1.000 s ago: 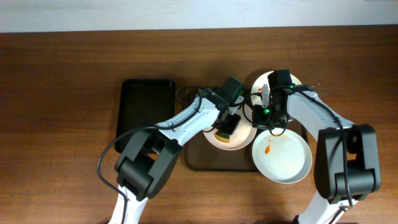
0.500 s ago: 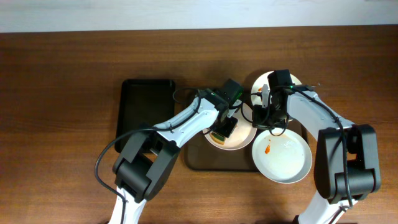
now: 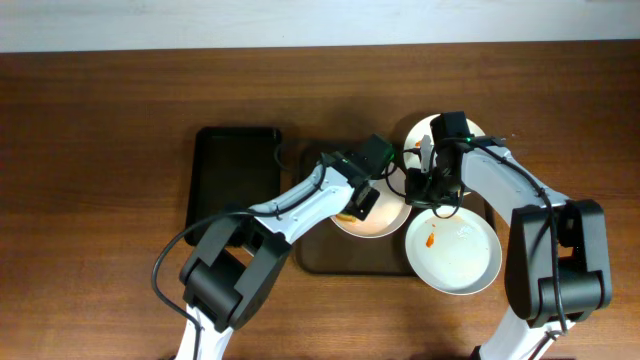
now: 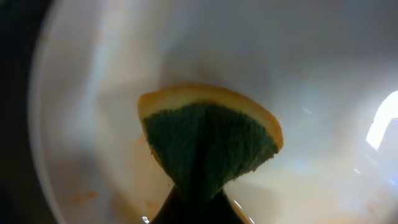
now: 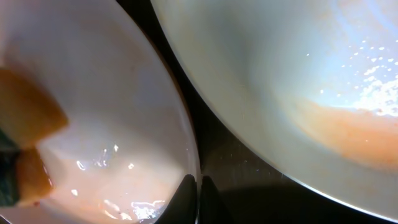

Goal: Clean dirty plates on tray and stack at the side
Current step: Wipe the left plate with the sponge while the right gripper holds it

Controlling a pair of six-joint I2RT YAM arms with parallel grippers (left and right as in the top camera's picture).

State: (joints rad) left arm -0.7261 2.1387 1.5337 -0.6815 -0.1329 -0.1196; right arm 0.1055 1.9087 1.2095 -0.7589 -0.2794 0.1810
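Three white plates sit on the brown tray: a middle plate, one behind it on the right, and a near right plate with an orange smear. My left gripper hangs over the middle plate, shut on a green and orange sponge pinched at its lower corner. My right gripper is shut on the middle plate's right rim, its fingertips straddling the edge. A second plate with orange sauce lies just beyond a strip of tray.
A smaller black tray lies left of the brown tray on the wooden table. Both arms cross over the tray's middle, close to each other.
My left gripper has closed on the sponge that lay on the middle plate and shifted slightly up and left. The right gripper has kept its hold on the rim.
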